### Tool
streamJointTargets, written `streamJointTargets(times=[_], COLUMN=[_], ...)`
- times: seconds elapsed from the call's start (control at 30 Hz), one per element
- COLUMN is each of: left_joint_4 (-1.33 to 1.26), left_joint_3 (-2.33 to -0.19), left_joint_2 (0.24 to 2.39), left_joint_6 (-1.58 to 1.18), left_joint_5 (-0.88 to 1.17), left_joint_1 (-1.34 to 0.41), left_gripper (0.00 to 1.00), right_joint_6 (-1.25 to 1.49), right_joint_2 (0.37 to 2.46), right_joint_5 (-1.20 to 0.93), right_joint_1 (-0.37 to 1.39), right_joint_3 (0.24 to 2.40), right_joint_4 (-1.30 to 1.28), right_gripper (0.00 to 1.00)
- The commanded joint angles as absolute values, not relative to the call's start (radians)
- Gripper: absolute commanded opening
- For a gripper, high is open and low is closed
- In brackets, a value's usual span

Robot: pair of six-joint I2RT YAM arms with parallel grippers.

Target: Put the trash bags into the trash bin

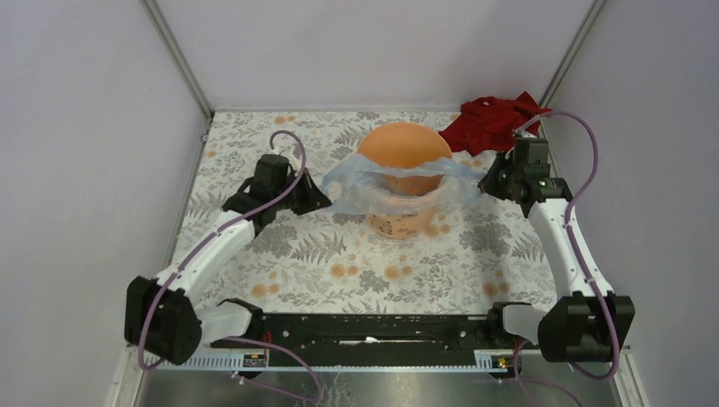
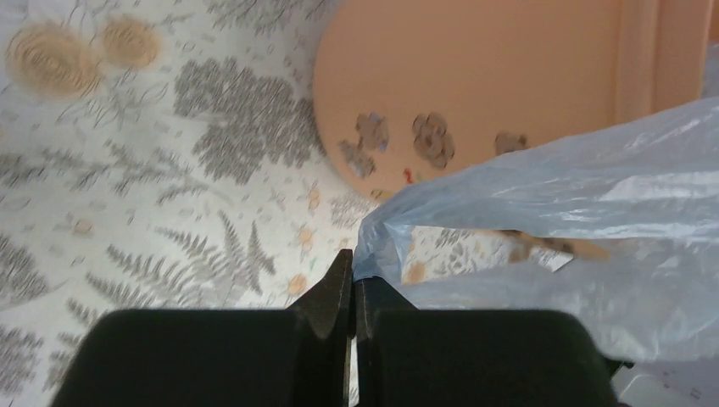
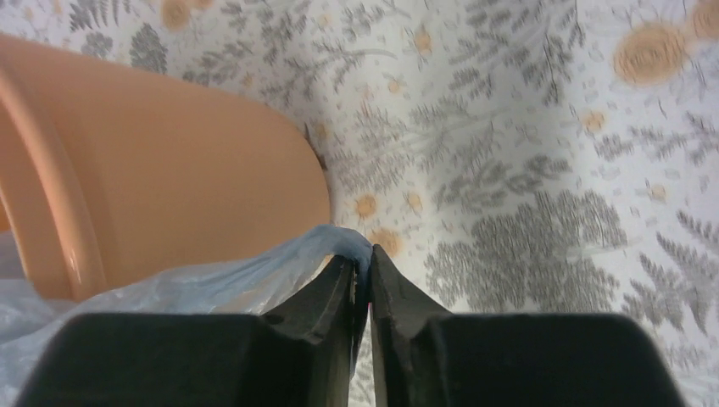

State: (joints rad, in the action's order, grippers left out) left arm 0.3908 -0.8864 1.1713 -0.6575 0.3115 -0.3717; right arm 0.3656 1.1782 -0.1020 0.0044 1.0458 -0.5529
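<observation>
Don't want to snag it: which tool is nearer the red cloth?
Right. The right tool is close in front of the red cloth; the left tool lies beyond the orange bucket.

Wrinkly translucent film bag (image 1: 398,182); smooth plastic bin (image 1: 405,151).

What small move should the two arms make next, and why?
Probably raise both grippers a little: the left gripper and right gripper pinch opposite ends of the trash bag, which stretches across the near side of the trash bin, seemingly not yet inside.
</observation>
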Motion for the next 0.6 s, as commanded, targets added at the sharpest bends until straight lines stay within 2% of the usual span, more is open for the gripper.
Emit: streamJointTargets(times=[0.0, 0.17, 0.37, 0.47, 0.57], left_joint_4=[0.147, 0.115, 0.218, 0.329, 0.456], left_joint_3=[-0.944, -0.966, -0.939, -0.948, -0.977], left_joint_2=[1.277, 1.360, 1.254, 1.184, 1.094], left_joint_6=[-0.725, -0.729, -0.648, -0.575, -0.493], left_joint_5=[0.350, 0.380, 0.340, 0.296, 0.245], left_joint_1=[-0.365, -0.368, -0.368, -0.368, -0.367], left_gripper=[0.01, 0.09, 0.39, 0.52, 0.65], right_joint_6=[0.401, 0.348, 0.310, 0.267, 0.205], right_joint_2=[1.245, 1.285, 1.047, 0.997, 0.983], right_joint_5=[-0.153, -0.165, -0.095, -0.086, -0.118], right_joint_1=[0.006, 0.006, 0.006, 0.005, 0.006], right_joint_3=[1.093, 1.159, 1.147, 1.194, 1.248], right_joint_4=[-0.356, -0.475, -0.655, -0.749, -0.806], right_gripper=[0.22, 0.35, 0.52, 0.59, 0.70])
